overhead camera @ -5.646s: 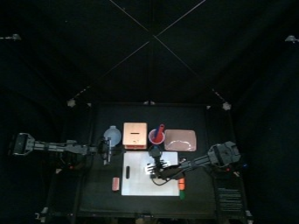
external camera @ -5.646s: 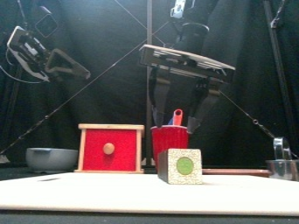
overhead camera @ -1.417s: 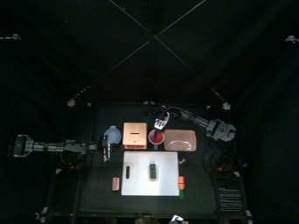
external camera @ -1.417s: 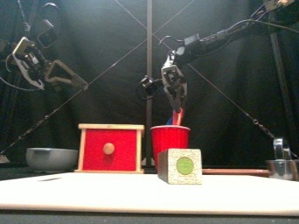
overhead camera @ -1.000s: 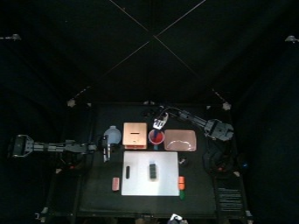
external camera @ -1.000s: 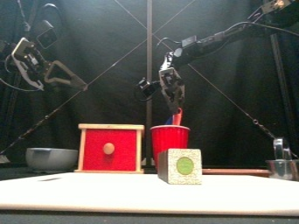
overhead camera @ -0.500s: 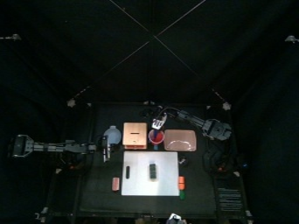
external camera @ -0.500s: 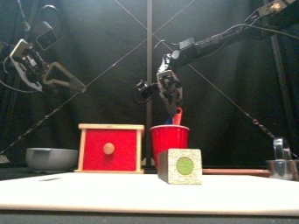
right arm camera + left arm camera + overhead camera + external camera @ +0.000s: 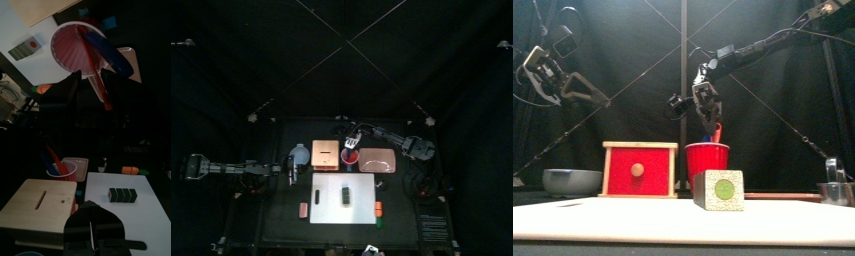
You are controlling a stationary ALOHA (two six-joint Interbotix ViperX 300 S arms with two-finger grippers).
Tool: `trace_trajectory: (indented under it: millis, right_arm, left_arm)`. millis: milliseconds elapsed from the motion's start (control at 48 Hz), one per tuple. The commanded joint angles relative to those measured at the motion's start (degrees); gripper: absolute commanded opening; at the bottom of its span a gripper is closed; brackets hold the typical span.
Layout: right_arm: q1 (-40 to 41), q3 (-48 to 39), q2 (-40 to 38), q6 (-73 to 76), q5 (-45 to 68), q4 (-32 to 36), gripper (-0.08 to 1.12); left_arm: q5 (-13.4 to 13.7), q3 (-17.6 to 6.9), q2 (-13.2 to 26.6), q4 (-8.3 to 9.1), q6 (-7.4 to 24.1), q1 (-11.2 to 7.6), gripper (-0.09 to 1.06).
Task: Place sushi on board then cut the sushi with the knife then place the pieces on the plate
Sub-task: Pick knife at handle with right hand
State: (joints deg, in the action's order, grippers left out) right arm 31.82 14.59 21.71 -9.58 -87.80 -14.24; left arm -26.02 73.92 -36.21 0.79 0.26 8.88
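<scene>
Green sushi roll (image 9: 346,196): lies whole and uncut near the middle of the white board (image 9: 326,203). The first step looks done.
Red knife (image 9: 98,82): its handle runs up between the right gripper's jaws. Its lower end reaches down into the red cup (image 9: 708,160), so it is not clear of the cup yet.
Right gripper (image 9: 712,120): hangs over the cup at the far side of the table, beyond the board. The jaws are still open around the red knife's handle and grip nothing.
Blue knife (image 9: 110,54): leans in the same cup, untouched.
Left gripper (image 9: 91,213): sits at the left side of the table with its jaws drawn together to a thin seam, holding nothing. It is apart from the board, near the wooden box (image 9: 326,152) and the bowl (image 9: 299,153).
Pink tray (image 9: 378,160): lies just right of the cup and beyond the board, with nothing on it.
Step in hand: fetching the knife, by my reading; the grip is not made yet and the lift-out still to come.
Left to do: bring the knife over to the board, cut the roll into pieces, then carry the pieces to the tray. That is most of the task.
</scene>
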Motion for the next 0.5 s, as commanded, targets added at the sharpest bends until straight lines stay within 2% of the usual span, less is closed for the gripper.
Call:
trace_trajectory:
  millis: [21, 208, 500]
  right_arm:
    - [0.1, -0.3, -1.8, -0.1, 0.0, -0.1, 0.71]
    - [0.0, -0.8, -1.8, 0.1, 0.0, 0.0, 0.62]
    - [0.1, -0.2, -1.9, 0.3, 0.0, 1.3, 0.54]
  left_arm:
    - [-0.3, -0.6, 0.1, 0.0, 0.1, 0.18, -0.02]
    - [-0.3, -0.6, 0.1, 0.0, 0.1, 0.18, -0.02]
    - [-0.3, -0.5, 0.1, 0.0, 0.0, 0.26, -0.02]
